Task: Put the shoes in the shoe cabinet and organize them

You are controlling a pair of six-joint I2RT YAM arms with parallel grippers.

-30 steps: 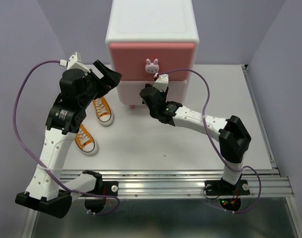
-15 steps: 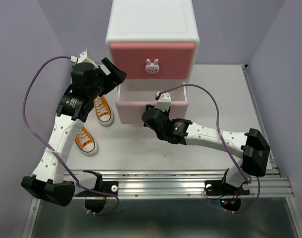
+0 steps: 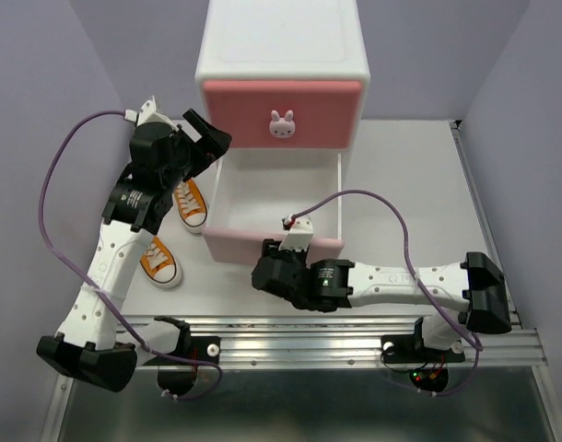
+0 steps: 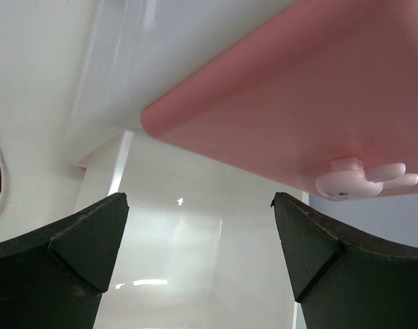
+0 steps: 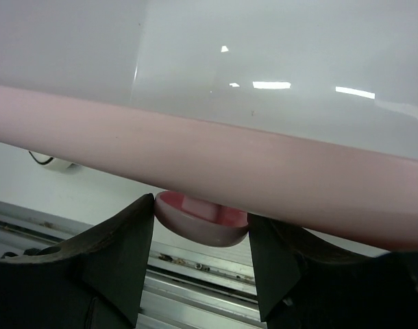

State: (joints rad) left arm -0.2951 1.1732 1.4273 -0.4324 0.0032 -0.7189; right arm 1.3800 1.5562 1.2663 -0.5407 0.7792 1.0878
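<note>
Closest in, the right arm lies low along the metal rail [image 3: 309, 327] at the table's [image 3: 419, 184] near edge, reaching left toward the shoe cabinet's front. The right claw [image 5: 200, 212] is clenched on the lower knob [image 5: 202, 225]. In the wrist view its two dark fingers [image 5: 120, 253] press against either side of the knob, just under the pale pink front of the lower drawer [image 3: 272, 242]. That drawer stands pulled well out of the cabinet toward the arms, and its white inner floor is open to the overhead camera. To its left, two orange shoes lie on the table outside the cabinet. The nearer shoe [image 3: 161, 262] is partly under the left arm, and the farther shoe [image 3: 191, 204] is just beside the drawer's left wall. Above the farther shoe hangs the left claw [image 4: 199, 233], released and spread wide. It is near the cabinet's left front corner, touching nothing. Its wrist view looks up along the deeper pink upper drawer [image 3: 327, 101], which sits flush and closed with its white bunny knob [image 3: 281, 123] at the middle. Farthest back, the white shoe cabinet [image 3: 281, 41] stands upright against the purple backdrop. The black shoes cannot be seen in any view.
</note>
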